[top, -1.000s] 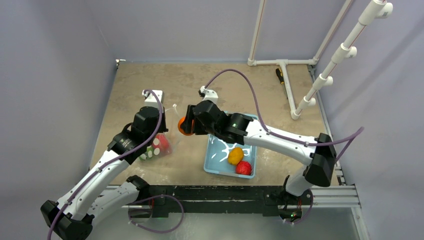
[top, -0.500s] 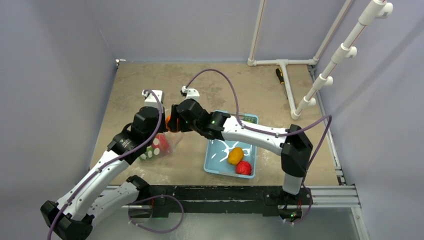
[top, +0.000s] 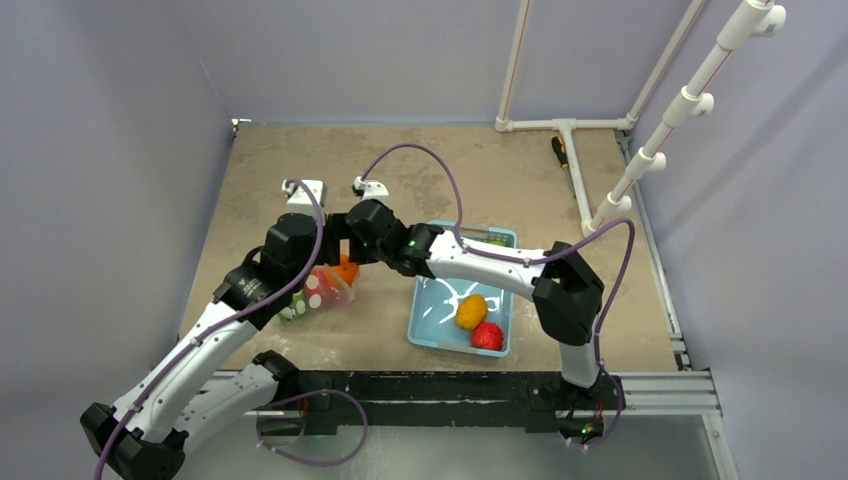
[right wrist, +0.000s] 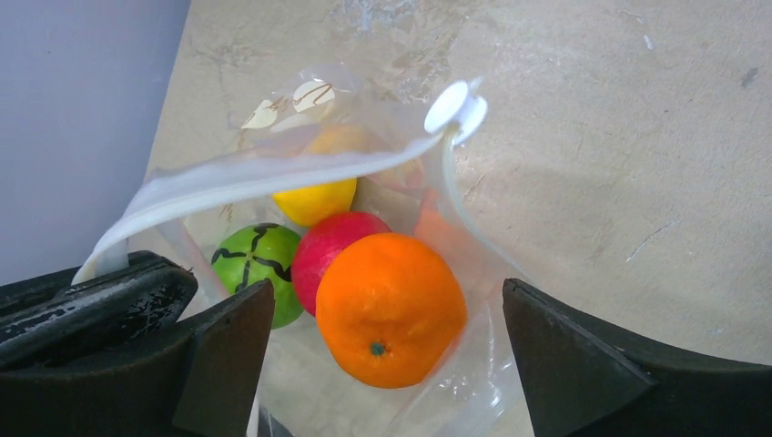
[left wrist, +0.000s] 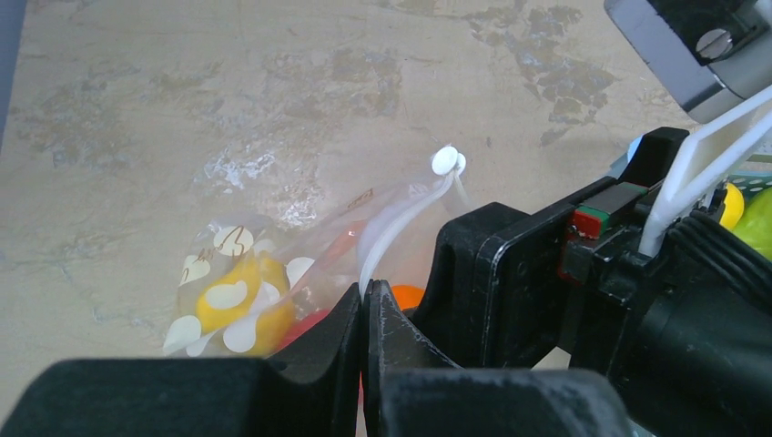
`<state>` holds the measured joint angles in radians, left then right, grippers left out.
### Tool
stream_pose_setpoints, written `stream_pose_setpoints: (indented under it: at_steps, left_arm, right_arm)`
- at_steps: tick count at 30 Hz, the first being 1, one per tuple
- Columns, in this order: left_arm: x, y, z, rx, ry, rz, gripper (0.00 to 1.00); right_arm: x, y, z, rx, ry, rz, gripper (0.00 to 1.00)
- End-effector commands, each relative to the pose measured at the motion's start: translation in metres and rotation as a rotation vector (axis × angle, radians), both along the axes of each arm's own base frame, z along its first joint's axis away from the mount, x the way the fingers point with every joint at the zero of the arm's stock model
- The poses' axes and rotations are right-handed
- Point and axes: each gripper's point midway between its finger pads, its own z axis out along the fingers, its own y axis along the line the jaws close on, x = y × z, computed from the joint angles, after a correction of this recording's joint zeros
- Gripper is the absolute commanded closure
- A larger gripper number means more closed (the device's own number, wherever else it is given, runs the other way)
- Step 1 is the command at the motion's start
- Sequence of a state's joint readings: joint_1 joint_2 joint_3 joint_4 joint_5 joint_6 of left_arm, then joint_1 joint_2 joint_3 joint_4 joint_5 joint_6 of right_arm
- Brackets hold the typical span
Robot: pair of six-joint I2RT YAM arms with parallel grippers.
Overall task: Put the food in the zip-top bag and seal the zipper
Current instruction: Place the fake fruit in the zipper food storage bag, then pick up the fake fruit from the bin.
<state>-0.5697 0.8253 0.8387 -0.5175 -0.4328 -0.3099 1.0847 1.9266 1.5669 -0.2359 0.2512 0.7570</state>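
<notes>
Loading step: on the table (top: pixel 300 170), beside the basket (top: pixel 450 346), the zip-top bag (top: pixel 322 288) holds most food (right wrist: pixel 314 200).
The left claw (left wrist: pixel 363 300) clenches the zipper (right wrist: pixel 273 177); the right claw (right wrist: pixel 387 319) hangs released around an orange (right wrist: pixel 390 308) in the mouth. Next, likely: fetching the basket's remaining fruits (top: pixel 471 311).

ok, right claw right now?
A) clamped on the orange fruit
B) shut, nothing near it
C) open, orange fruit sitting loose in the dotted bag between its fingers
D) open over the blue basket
C: in the right wrist view the right claw is spread wide, and the orange fruit sits inside the zip-top bag with a gap to each finger.
</notes>
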Motion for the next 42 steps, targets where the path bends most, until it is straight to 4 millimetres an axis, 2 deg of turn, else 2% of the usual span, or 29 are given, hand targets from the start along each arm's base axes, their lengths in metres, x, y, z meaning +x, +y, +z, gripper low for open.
stream_pose_setpoints:
  at_steps: [1, 11, 21, 31, 35, 42]
  left_arm:
    - [0.003, -0.003, 0.011, -0.022, -0.043, -0.008, 1.0]
    - [0.004, -0.003, 0.009, -0.018, -0.039, -0.009, 1.0]
    - [0.005, -0.004, 0.008, -0.014, -0.034, -0.01, 1.0]
    - [0.006, -0.004, 0.007, -0.013, -0.032, -0.008, 1.0]
    - [0.006, -0.005, 0.006, -0.012, -0.028, -0.012, 1.0]
    - [0.006, -0.007, 0.005, -0.014, -0.024, -0.022, 1.0]
  right_arm:
    - [0.008, 0.01, 0.047, 0.108, -0.066, -0.001, 0.03]
    - [0.005, -0.016, 0.057, 0.092, -0.065, -0.056, 0.04]
    - [-0.01, -0.064, 0.071, 0.079, -0.05, -0.133, 0.08]
    - [-0.034, -0.125, 0.049, -0.015, 0.027, -0.229, 0.1]
    - [-0.05, -0.155, 0.026, -0.082, 0.088, -0.268, 0.11]
    - [-0.074, -0.198, 0.0, -0.148, 0.178, -0.346, 0.14]
